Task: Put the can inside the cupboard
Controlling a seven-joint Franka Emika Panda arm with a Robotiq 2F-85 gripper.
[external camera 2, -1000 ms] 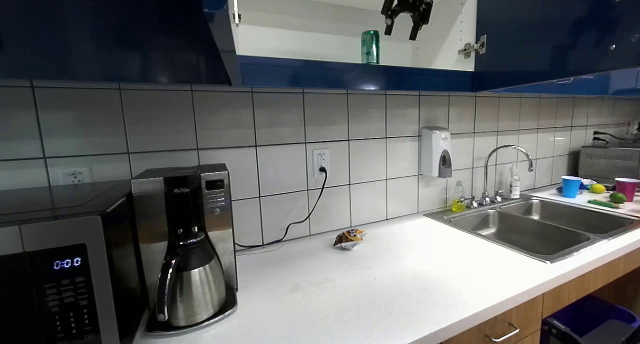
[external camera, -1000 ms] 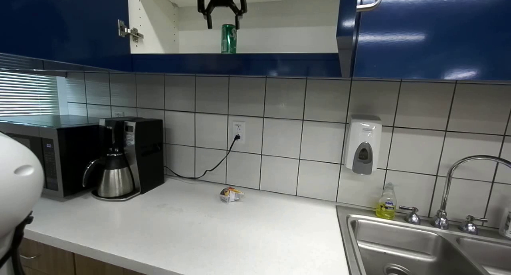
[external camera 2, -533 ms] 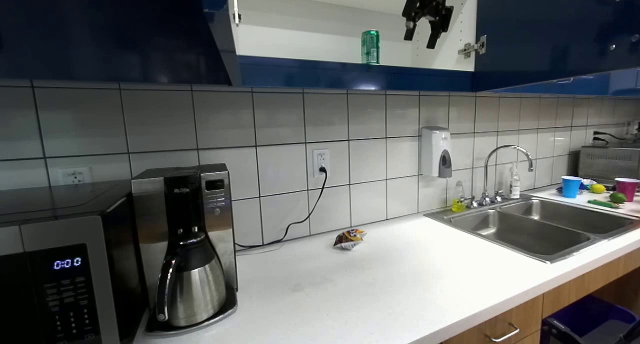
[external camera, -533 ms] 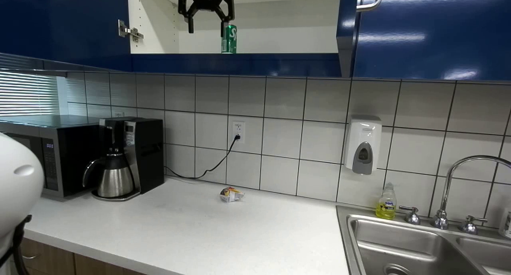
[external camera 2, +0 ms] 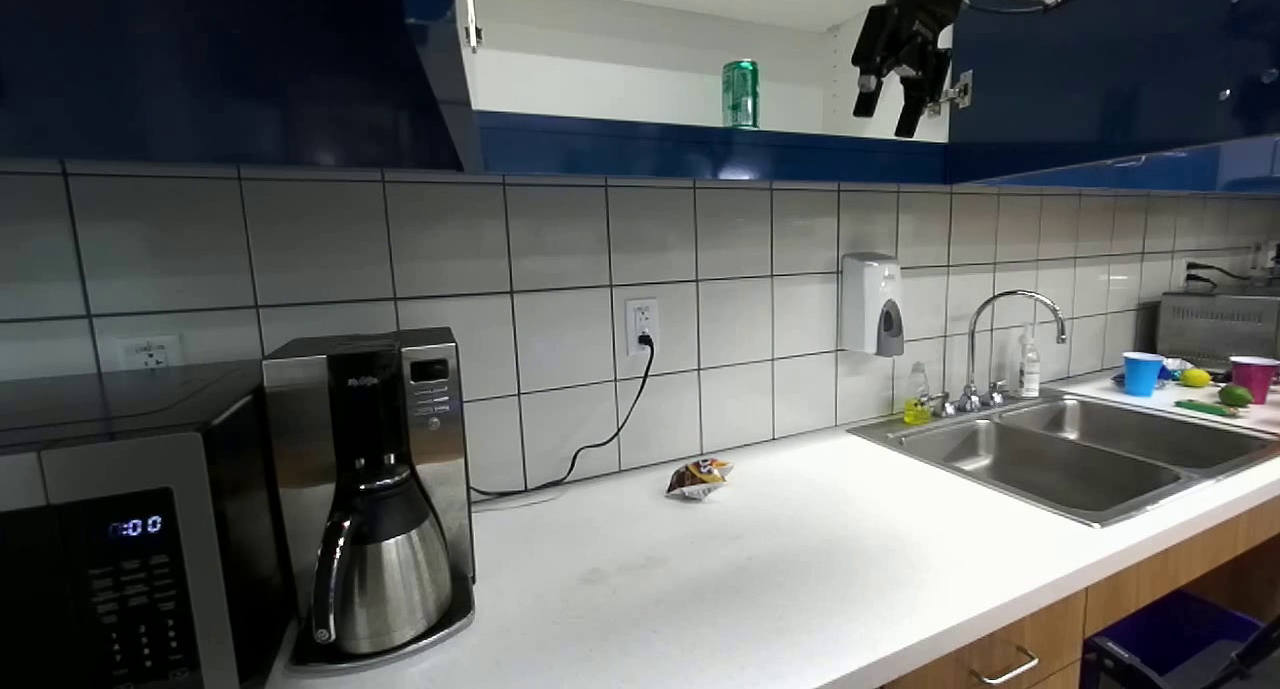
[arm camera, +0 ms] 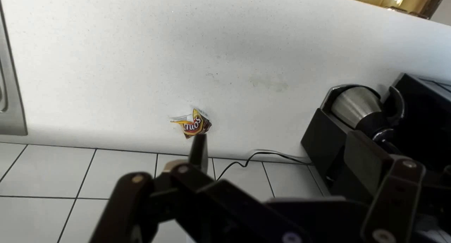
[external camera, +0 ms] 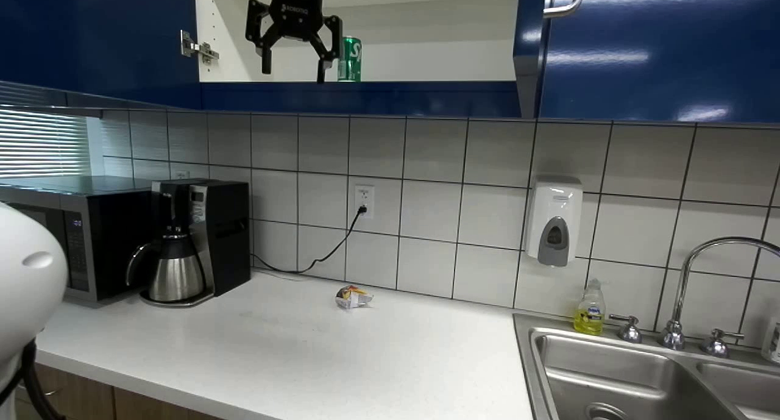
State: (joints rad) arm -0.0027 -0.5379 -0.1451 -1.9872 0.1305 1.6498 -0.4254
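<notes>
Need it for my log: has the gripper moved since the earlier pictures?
Yes. In an exterior view, the gripper has moved down and picture-left, appearing nearer the cupboard hinge.

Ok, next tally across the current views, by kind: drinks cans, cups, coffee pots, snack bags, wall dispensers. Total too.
Drinks can: 1
Blue cup and pink cup: 2
Coffee pot: 1
Snack bag: 1
Wall dispenser: 1
Total: 6

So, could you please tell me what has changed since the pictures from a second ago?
In an exterior view, the open gripper has moved down and to the left; nothing was grasped or released. The can still stands upright inside the cupboard, and the snack bag hasn't moved.
</notes>
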